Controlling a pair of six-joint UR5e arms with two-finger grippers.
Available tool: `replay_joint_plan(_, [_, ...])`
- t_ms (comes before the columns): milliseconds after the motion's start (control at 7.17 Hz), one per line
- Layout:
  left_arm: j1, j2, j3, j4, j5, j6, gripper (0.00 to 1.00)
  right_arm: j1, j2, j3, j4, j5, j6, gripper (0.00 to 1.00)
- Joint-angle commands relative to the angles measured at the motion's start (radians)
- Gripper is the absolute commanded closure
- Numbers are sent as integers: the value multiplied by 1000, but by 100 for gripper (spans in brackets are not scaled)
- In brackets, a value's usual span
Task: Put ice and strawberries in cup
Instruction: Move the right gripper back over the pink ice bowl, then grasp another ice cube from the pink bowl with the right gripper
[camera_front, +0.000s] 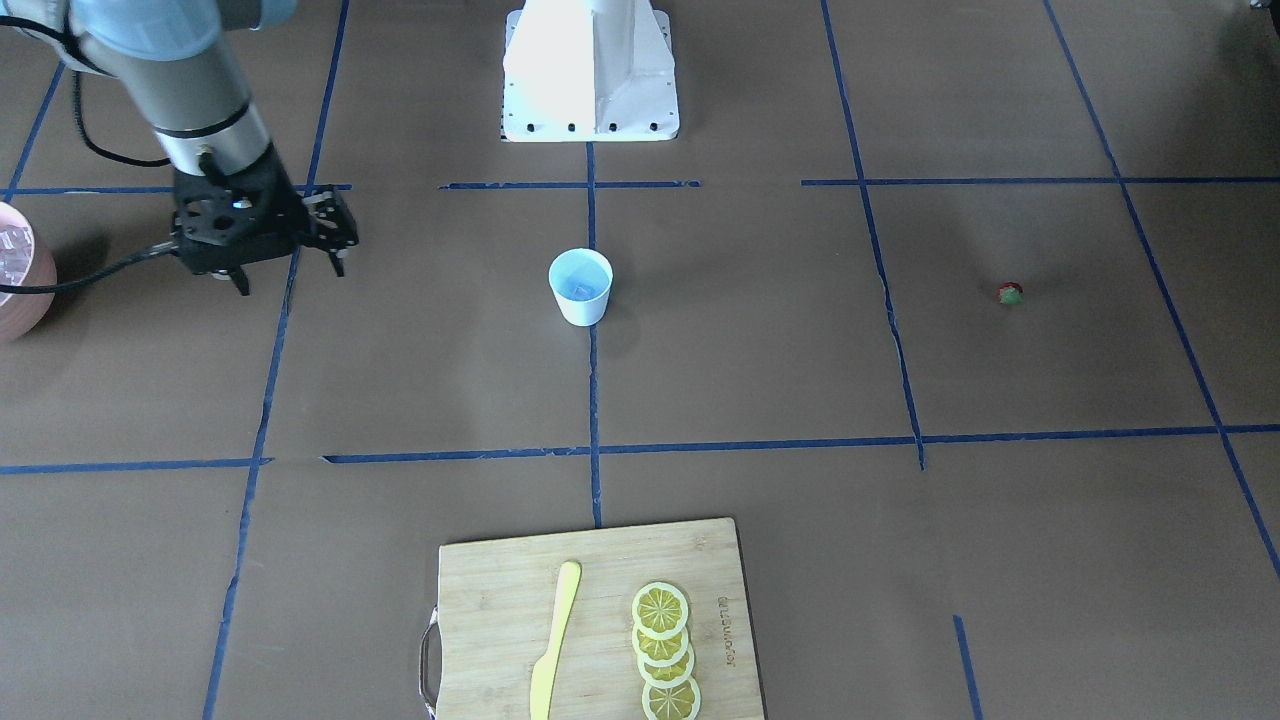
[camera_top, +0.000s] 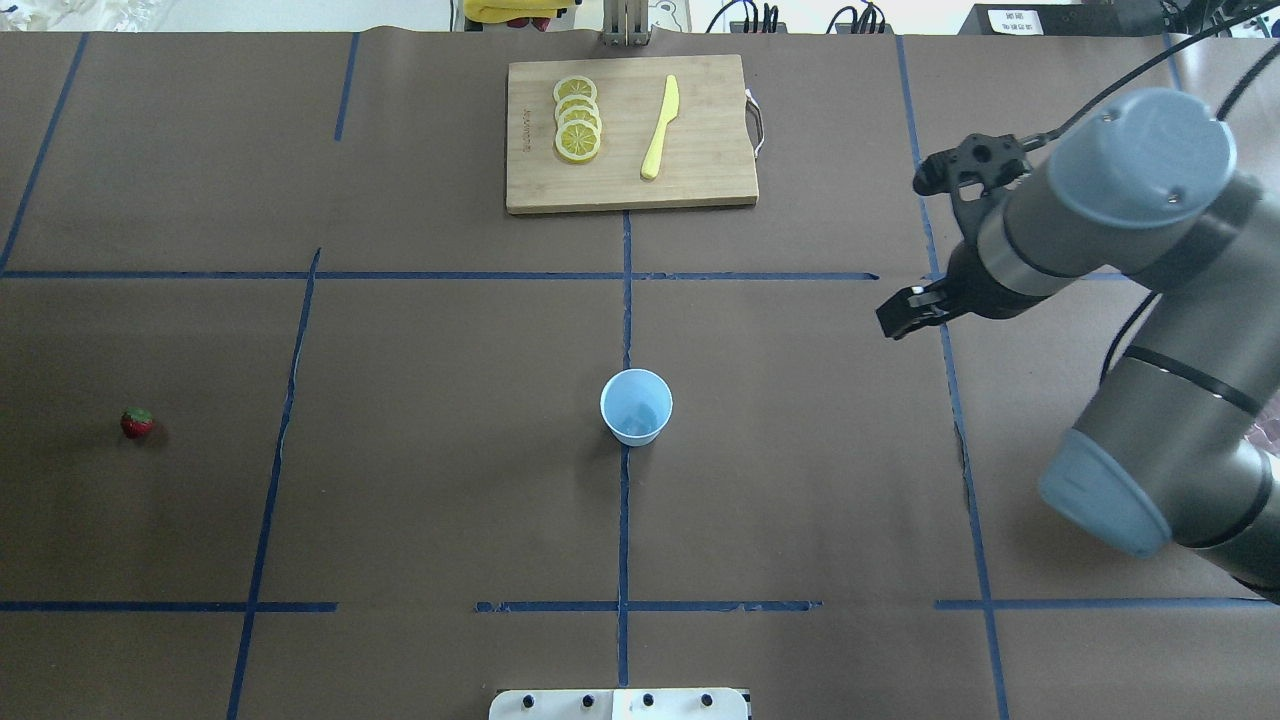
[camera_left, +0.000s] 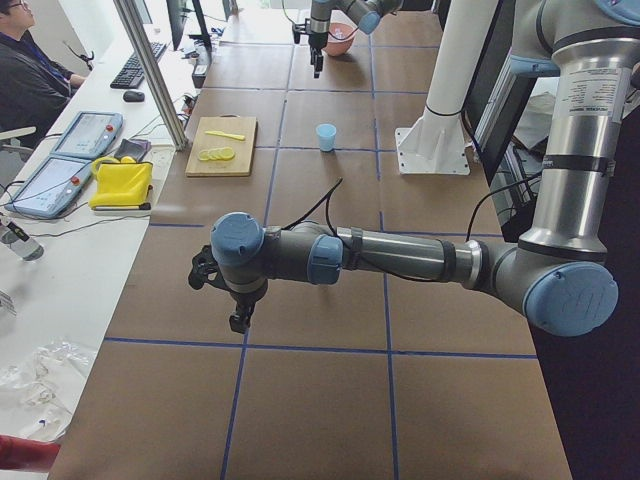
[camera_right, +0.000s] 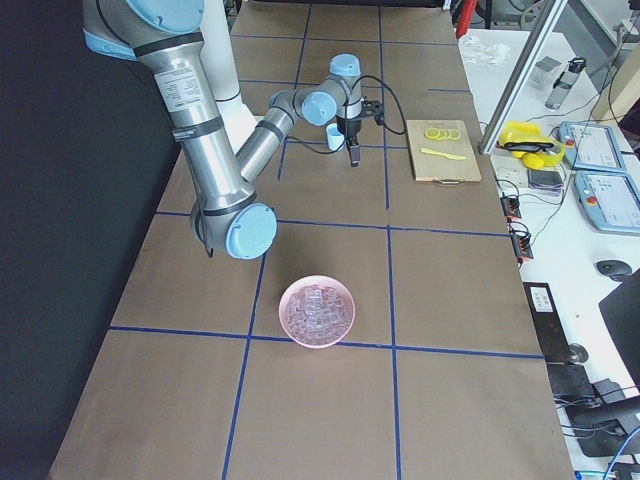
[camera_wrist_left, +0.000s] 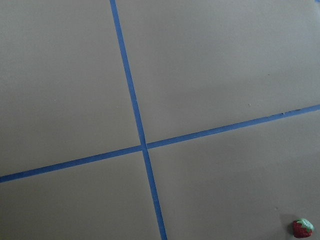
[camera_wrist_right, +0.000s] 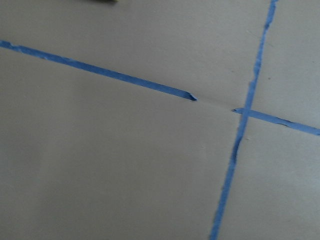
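The white cup (camera_front: 580, 287) with a pale blue inside stands upright at the table's middle; it also shows in the overhead view (camera_top: 636, 406). A faint glassy shape lies at its bottom. The ice (camera_right: 318, 311) fills the pink bowl (camera_right: 290, 325). The tiny red strawberry (camera_front: 1010, 292) lies alone on the robot's left side and also shows in the left wrist view (camera_wrist_left: 303, 228). My right gripper (camera_front: 290, 275) hangs open and empty between bowl and cup. My left gripper (camera_left: 238, 318) hovers over bare table, far from the strawberry; I cannot tell if it is open or shut.
A wooden cutting board (camera_front: 490, 600) at the far edge from the robot carries lemon slices (camera_front: 665, 650) and a yellow knife (camera_front: 555, 640). The robot's white base (camera_front: 590, 70) stands behind the cup. Blue tape lines grid the brown table.
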Motion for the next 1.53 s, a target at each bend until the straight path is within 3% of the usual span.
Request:
replay_joint_plan(0, [3, 0, -3, 0, -1, 0, 0, 158, -265, 3, 202, 113, -274, 1])
replay_joint_plan(418, [3, 0, -5, -1, -1, 0, 0, 370, -502, -23, 263, 187, -729, 1])
replay_joint_plan(697, [3, 0, -8, -1, -1, 0, 0, 490, -518, -119, 264, 279, -1035, 1])
replay_joint_plan(837, [3, 0, -8, -1, -1, 0, 0, 503, -518, -141, 264, 281, -1146, 1])
replay_joint_plan(1395, [3, 0, -2, -1, -1, 2, 0, 474, -513, -167, 264, 258, -1302, 2])
